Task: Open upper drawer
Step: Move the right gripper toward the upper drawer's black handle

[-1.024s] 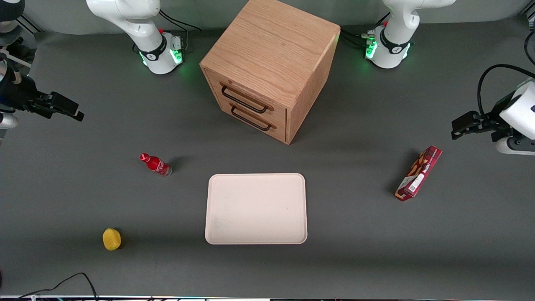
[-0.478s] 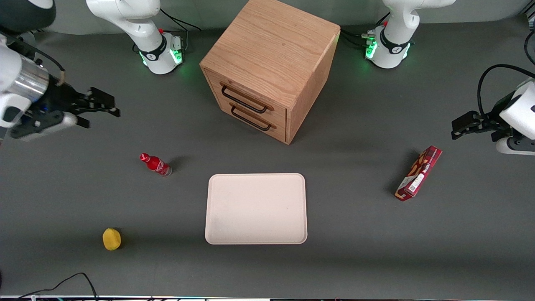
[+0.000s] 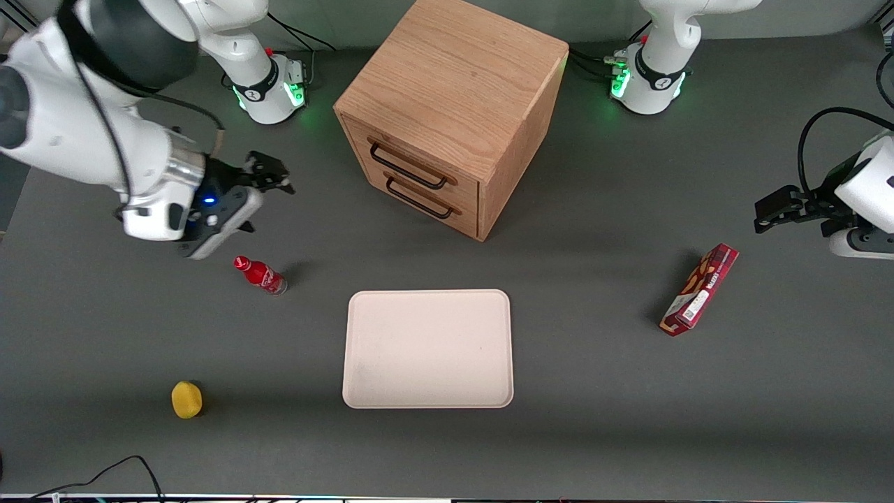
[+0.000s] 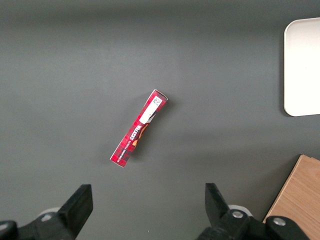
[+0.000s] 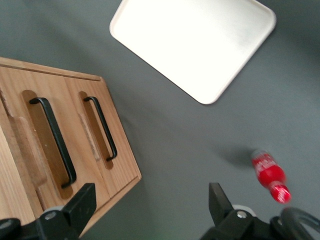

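The wooden cabinet [image 3: 454, 77] stands at the back middle of the table with both drawers closed. The upper drawer [image 3: 419, 155] has a thin black bar handle [image 3: 407, 169]; the identical lower drawer [image 3: 433, 209] sits under it. In the right wrist view the upper drawer's handle [image 5: 52, 141] lies beside the lower drawer's handle [image 5: 101, 127]. My right gripper [image 3: 272, 175] is open and empty. It hovers above the table, off the drawer fronts toward the working arm's end, well apart from the handles. Its fingers point mostly down at the table, and its wrist view shows bare table between them [image 5: 150, 197].
A small red bottle [image 3: 260, 274] stands just nearer the front camera than the gripper, also in the wrist view [image 5: 270, 176]. A white tray [image 3: 427, 348] lies in front of the cabinet. A yellow ball [image 3: 186, 399] lies near the front edge. A red box [image 3: 700, 288] lies toward the parked arm's end.
The right arm has swung in from the working arm's end of the table toward the cabinet, bringing the gripper much closer to the drawer fronts. The drawers have not moved.
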Motion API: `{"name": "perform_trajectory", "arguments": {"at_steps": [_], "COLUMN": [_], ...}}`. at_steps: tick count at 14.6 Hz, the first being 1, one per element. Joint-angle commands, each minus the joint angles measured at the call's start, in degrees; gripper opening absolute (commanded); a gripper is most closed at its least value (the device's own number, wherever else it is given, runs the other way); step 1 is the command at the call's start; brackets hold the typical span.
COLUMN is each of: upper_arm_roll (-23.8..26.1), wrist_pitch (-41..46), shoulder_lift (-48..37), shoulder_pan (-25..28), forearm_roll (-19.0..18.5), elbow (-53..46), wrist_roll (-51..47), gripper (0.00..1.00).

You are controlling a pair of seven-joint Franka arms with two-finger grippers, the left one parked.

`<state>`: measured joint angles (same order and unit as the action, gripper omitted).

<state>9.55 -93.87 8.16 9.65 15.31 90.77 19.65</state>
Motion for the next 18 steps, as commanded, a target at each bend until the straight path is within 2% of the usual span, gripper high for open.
{"name": "perform_trajectory", "arguments": {"at_steps": [1,4,15,18], "upper_arm_roll": [2.66,5.03,7.32,9.25], "wrist_pitch": [-0.61,1.57,2.2,0.89], "shoulder_lift": [2.9,5.73,5.64,5.73], "shoulder_pan": [0.19,-0.07,1.68,1.78], "forearm_roll": [0.78,2.01,1.75,1.75], "elbow": [-1.21,-1.74,-1.12,0.89], "wrist_roll": [4.24,4.69,3.72,3.81], "gripper": [1.0,1.0,1.0,1.0]}}
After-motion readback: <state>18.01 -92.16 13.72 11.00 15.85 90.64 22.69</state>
